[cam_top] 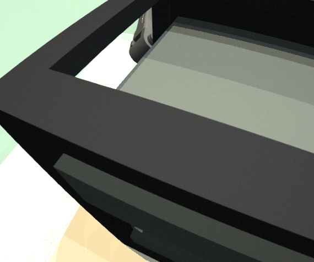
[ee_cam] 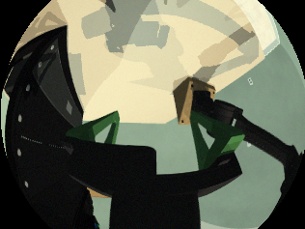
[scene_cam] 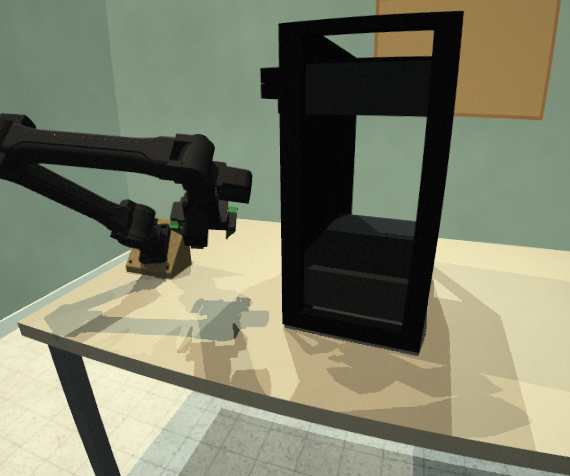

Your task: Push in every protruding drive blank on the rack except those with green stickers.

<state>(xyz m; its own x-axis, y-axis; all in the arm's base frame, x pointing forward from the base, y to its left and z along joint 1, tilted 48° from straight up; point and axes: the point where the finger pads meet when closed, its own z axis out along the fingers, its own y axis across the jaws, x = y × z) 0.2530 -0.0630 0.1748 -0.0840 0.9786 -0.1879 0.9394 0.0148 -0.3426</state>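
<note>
The black rack (scene_cam: pixel 367 179) stands upright on the table, to the right of my arm. A dark drive blank (scene_cam: pixel 367 87) sits in its top bay, and its end (scene_cam: pixel 270 83) sticks out of the side facing the arm. One more dark blank sits in a lower bay. The top view shows the rack frame (cam_top: pixel 157 132) close up, with a grey blank top (cam_top: pixel 236 93) and a lower blank (cam_top: pixel 151 202). I see no green sticker from these angles. My gripper (scene_cam: pixel 203 225) is open and empty, hanging above the table just left of the rack. Its green fingers show in the wrist view (ee_cam: pixel 156 134).
The arm's tan base block (scene_cam: pixel 160 258) stands at the table's back left and also shows in the wrist view (ee_cam: pixel 191 99). The table's front edge (scene_cam: pixel 295 404) runs below the rack. A tan board (scene_cam: pixel 500 56) hangs on the wall behind.
</note>
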